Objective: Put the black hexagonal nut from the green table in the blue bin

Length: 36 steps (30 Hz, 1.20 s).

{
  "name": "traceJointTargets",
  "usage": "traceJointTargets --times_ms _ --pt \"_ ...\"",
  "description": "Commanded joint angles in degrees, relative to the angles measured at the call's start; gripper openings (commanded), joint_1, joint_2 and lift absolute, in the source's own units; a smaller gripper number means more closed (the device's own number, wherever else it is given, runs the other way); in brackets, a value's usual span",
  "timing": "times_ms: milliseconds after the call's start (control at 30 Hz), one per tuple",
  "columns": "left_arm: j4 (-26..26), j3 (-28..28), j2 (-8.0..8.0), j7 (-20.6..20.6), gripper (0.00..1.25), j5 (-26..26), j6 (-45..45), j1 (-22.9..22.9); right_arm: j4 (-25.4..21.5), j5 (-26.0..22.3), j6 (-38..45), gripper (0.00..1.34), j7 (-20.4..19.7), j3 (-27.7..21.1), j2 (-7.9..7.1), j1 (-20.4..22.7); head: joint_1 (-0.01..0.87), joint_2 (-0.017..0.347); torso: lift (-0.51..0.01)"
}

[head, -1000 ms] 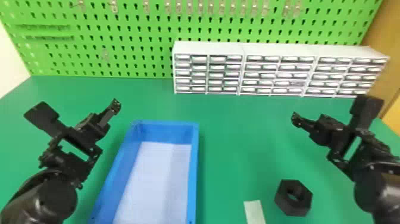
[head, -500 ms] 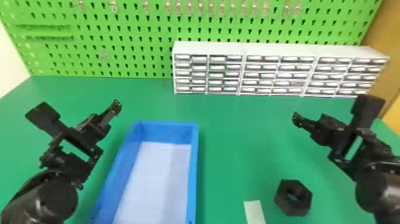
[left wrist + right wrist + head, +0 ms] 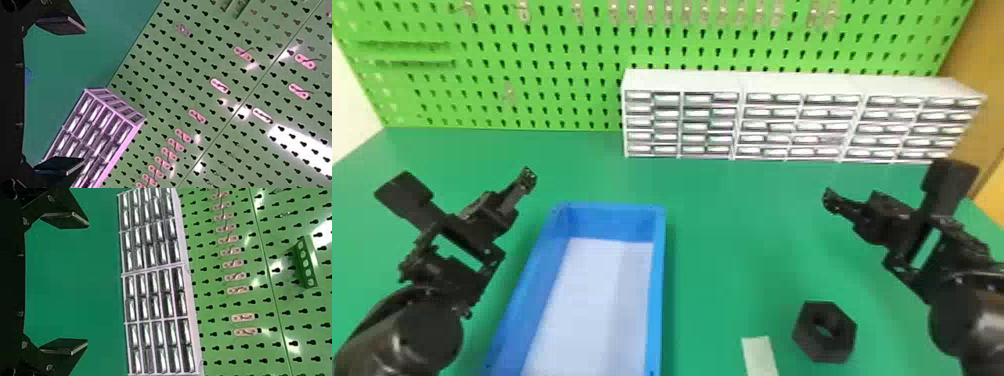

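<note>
The black hexagonal nut (image 3: 824, 332) lies on the green table (image 3: 732, 240) near the front, right of the blue bin (image 3: 656, 280), whose pale floor is bare. My right gripper (image 3: 882, 185) is held above the table, up and to the right of the nut; in the right wrist view the right gripper (image 3: 87, 283) has its two fingers wide apart with nothing between them. My left gripper (image 3: 469, 182) is parked left of the bin; in the left wrist view the left gripper (image 3: 84, 94) is open and holds nothing.
A white drawer cabinet (image 3: 682, 82) stands along the back of the table, in front of a green pegboard (image 3: 557, 65) with hooks. A pale strip (image 3: 760, 356) lies at the front edge, between the bin and the nut.
</note>
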Motion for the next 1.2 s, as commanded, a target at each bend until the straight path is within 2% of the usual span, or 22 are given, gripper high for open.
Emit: traceJointTargets --times_ms 0,167,367,633,700,967,1167 --pt "0.00 0.00 0.00 0.00 1.14 -0.09 0.00 -0.09 -1.30 0.73 2.80 1.11 0.00 0.00 -0.24 0.09 0.666 0.032 -0.100" --pt "0.00 0.18 0.00 0.00 1.14 -0.09 0.00 0.00 -5.17 0.82 7.37 1.11 -0.35 0.26 -1.65 1.23 0.666 0.032 -0.100" --pt "0.00 0.26 0.00 -0.09 1.14 -0.09 0.00 0.18 -10.53 -2.87 16.51 1.11 -4.31 -0.26 -3.76 3.25 0.666 0.032 -0.100" --pt "0.00 0.53 0.00 -0.18 1.13 -0.09 0.00 0.26 -17.03 -8.93 33.91 1.11 -9.14 -2.20 -5.95 4.13 0.666 0.032 -0.100" --pt "0.00 0.44 0.00 -0.18 1.14 -0.09 -0.09 0.18 -18.18 -9.55 38.66 1.11 -9.23 -2.64 -6.22 3.69 0.666 0.032 -0.100" --pt "0.00 0.62 0.00 -0.27 1.14 -0.17 0.00 0.18 -26.00 -4.80 52.28 1.11 -10.46 -4.57 -5.78 3.51 0.666 0.032 -0.100" --pt "0.00 0.70 0.00 -0.35 1.14 -0.17 0.00 0.35 -29.51 -3.92 61.94 1.11 -10.72 -6.24 -7.18 2.11 0.666 0.032 -0.100"
